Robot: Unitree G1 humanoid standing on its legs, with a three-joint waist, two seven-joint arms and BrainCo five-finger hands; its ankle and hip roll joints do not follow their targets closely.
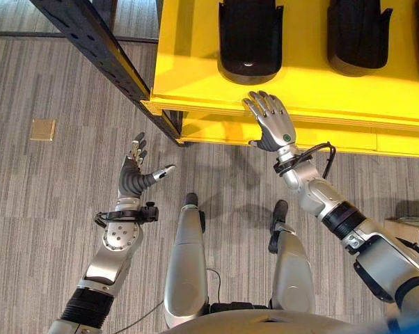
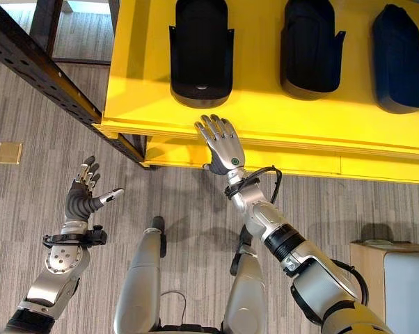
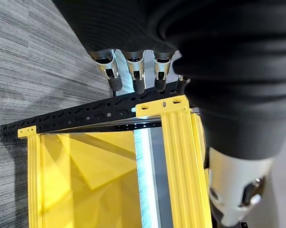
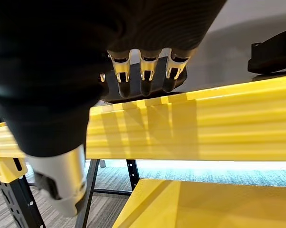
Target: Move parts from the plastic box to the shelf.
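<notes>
We judged this to be the moment just after a placing: our right hand (image 1: 271, 120) hung with fingers straight and empty at the front edge of the yellow shelf (image 1: 195, 62), just short of the nearest black part (image 1: 250, 38). Our left hand (image 1: 135, 174) was held out over the grey striped floor (image 1: 49, 202), well apart from the shelf's front left corner, fingers relaxed and holding nothing. Three parts lay on the shelf in a row near its front edge, a second (image 2: 311, 45) and a third (image 2: 401, 52) further along to the right; they were dark, smooth moulded shells with rounded ends and a dull sheen, probably plastic, though the view was too poor to be sure. The shelf surface was glossy painted sheet with a ribbed front lip, carried by a black perforated steel upright (image 1: 98, 42). A pale box (image 2: 397, 278) at the lower right may have been the plastic box. The next move, we thought, called for turning back to it for another part.
</notes>
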